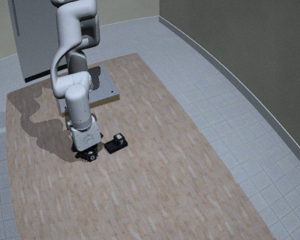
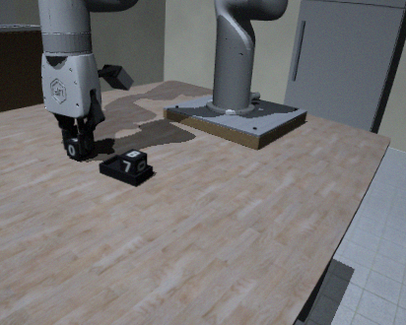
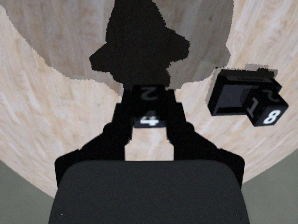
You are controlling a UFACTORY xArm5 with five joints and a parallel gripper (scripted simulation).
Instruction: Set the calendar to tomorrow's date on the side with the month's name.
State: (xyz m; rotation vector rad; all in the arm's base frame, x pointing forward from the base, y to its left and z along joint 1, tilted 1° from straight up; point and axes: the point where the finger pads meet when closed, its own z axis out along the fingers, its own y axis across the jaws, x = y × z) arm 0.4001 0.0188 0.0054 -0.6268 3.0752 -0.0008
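Observation:
My gripper (image 1: pixel 87 154) (image 2: pixel 80 142) (image 3: pixel 149 100) is shut on a black cube (image 1: pixel 92 158) (image 2: pixel 73 151) (image 3: pixel 149 120). The held cube shows a white 0 in the exterior view; in the wrist view it shows a 4 and a dim 2. It is very low at the table; I cannot tell if it touches. The black tray (image 1: pixel 110 148) (image 2: pixel 111 168) (image 3: pixel 229 97) lies flat beside the gripper. The other cube (image 1: pixel 119 137) (image 2: pixel 133 163) (image 3: pixel 270 112) stands at one end of the tray, with 8 on top and 7 on one side. The tray's other end is empty.
The wooden table (image 1: pixel 143 189) (image 2: pixel 183 222) (image 3: pixel 50 60) carries the arm's base plate (image 1: pixel 108 89) (image 2: pixel 262 125) behind the gripper and tray. A grey cabinet (image 1: pixel 37 40) (image 2: pixel 346 59) stands beyond the table. The arm's shadow falls over the table around the held cube.

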